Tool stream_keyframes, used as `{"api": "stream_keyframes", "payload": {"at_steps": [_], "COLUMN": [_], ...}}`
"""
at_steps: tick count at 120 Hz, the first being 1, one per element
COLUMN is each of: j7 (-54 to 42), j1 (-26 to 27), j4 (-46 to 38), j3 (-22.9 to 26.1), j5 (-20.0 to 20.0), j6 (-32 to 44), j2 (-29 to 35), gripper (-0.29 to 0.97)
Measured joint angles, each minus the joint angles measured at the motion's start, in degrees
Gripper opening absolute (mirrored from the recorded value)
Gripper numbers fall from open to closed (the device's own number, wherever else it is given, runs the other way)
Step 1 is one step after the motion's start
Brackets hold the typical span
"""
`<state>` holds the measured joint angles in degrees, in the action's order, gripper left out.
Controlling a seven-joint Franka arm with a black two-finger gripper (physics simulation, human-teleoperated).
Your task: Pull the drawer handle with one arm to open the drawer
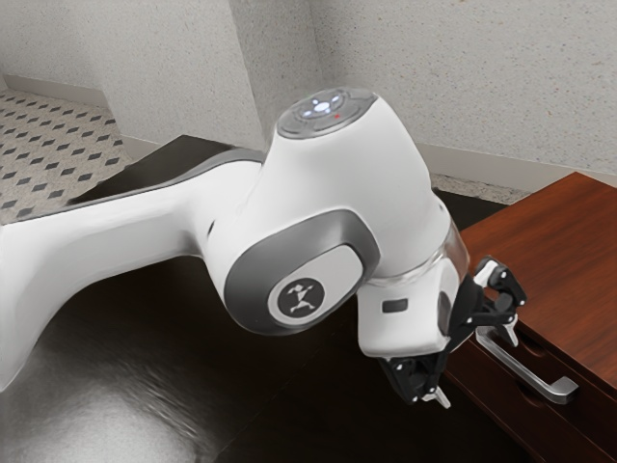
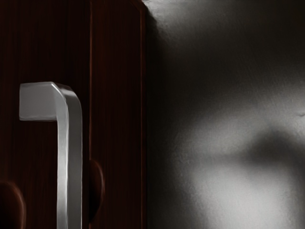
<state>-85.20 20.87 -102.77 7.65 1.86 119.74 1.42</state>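
My arm [image 1: 318,212] reaches in from the exterior view's left, over the dark glossy desk [image 1: 145,386], with the hand low against the front of the reddish-brown cabinet [image 1: 564,231] at the exterior view's right. The jaws are spread wide and grip nothing: one finger [image 1: 503,294] stands just above the near end of the handle [image 1: 528,367], and the other hangs lower, nearer the desk. The metal handle runs along the drawer [image 1: 516,400] front, away from my hand. In the wrist view the handle [image 2: 69,157] is close under the hand, its bent end meeting the dark wood of the drawer [image 2: 43,47], with the desk [image 2: 224,119] beside the cabinet's edge. I cannot tell whether the drawer is pulled out at all.
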Motion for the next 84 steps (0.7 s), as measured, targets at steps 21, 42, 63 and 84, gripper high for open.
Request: {"api": "stream_keyframes", "payload": {"at_steps": [21, 42, 63, 84], "j7": [-0.08, -0.14, -0.18, -0.20], "j1": [1.30, 2.17, 2.60, 2.66], "j4": [-1.36, -1.90, -2.94, -3.09], "j3": [0.00, 0.00, 0.00, 0.00], "j5": [0.06, 0.06, 0.01, 0.01], "j6": [2.90, 4.66, 6.00, 6.93], "j2": [-0.20, -0.47, -0.62, -0.77], "gripper": [0.68, 0.68, 0.68, 0.68]}}
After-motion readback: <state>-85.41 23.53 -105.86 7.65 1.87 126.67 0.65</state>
